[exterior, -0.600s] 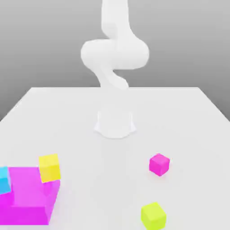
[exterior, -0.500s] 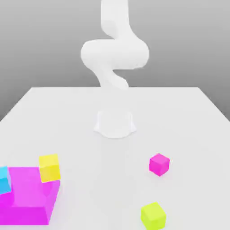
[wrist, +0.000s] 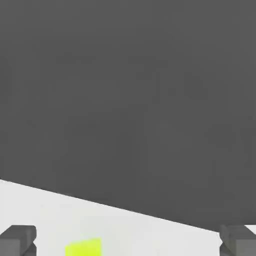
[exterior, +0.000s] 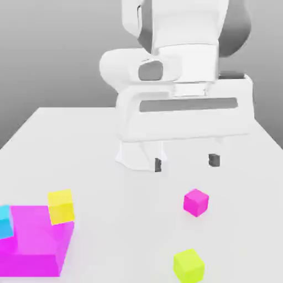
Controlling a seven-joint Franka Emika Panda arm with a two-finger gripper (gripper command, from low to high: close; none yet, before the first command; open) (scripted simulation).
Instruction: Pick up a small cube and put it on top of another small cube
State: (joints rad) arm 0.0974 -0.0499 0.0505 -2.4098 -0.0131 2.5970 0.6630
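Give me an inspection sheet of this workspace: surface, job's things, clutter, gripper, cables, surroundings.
Surface: white table, flat.
Job's things: lime cube on the table near the front edge; small magenta cube behind it, apart from it.
Clutter: large magenta block at the exterior view's left; golden-yellow cube and cyan cube on it.
Gripper: gripper open, empty, above the table.
Cables: nothing seen.
Surroundings: plain grey backdrop.

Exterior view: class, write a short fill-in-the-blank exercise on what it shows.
1. The gripper hangs above the table with its fingers ____.
2. The lime cube rests on the ____.
3. The golden-yellow cube leans on the large ____ block.
Missing words: open; table; magenta
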